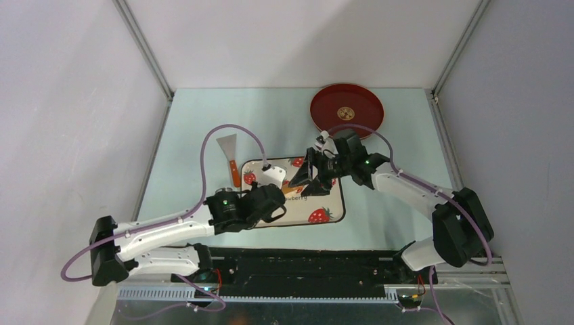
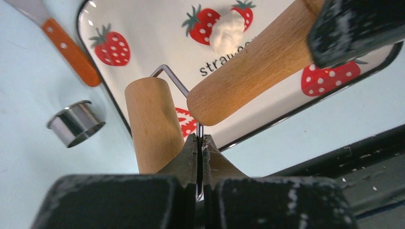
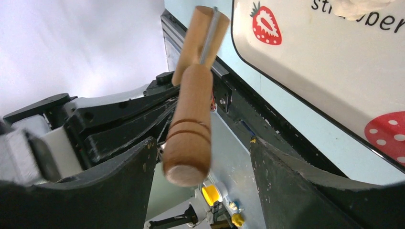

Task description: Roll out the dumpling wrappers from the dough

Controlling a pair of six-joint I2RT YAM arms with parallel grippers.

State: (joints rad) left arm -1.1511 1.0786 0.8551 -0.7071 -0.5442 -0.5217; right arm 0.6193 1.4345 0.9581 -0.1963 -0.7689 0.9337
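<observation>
A cream-white lump of dough [image 2: 228, 31] lies on the strawberry-patterned plate [image 2: 157, 28]. My left gripper [image 2: 200, 143] is shut on the thin steel rod of the wooden roller [image 2: 154, 125], whose drum stands just in front of the jaws over the plate's near edge. The roller's handle [image 3: 188, 138] slants up between the fingers of my right gripper [image 3: 203, 162]. That gripper is open, with a gap on either side of the handle. From above, both grippers meet over the plate [image 1: 325, 203]. No dumpling wrappers are in view.
A steel ring cutter [image 2: 76, 123] stands on the table left of the plate. A scraper with an orange handle [image 1: 230, 152] lies beyond it. A red round tray [image 1: 346, 108] sits at the back. The black rail [image 1: 304, 264] runs along the near edge.
</observation>
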